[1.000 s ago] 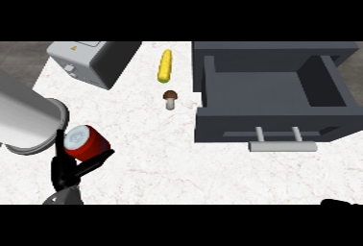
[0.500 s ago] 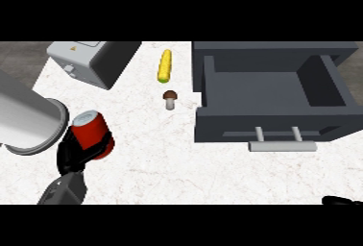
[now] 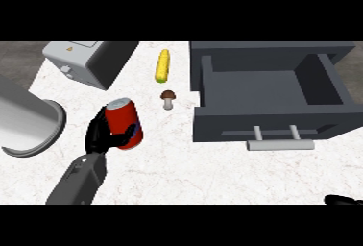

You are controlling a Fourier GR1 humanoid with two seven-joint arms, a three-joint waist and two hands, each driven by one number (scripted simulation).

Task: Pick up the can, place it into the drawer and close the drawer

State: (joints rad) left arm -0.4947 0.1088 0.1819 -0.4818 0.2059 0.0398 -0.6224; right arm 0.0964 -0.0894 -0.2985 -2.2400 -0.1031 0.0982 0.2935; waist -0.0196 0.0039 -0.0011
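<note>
Head view, left hand (image 3: 101, 138): gripping can (image 3: 123, 117)
Between can and open drawer (image 3: 234, 120): mushroom (image 3: 168, 99)
Far side: corn (image 3: 163, 66), toaster (image 3: 83, 60)

White marbled counter (image 3: 212, 173); dark grey floor (image 3: 20, 60) beyond its edge

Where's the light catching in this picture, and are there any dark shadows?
Head view: the big grey cylinder at the left fades from bright to dim across its side; the red can in the left hand has a pale lid catching light; the open drawer has inner walls darker than its floor; the white counter is evenly lit, almost shadowless.
</note>
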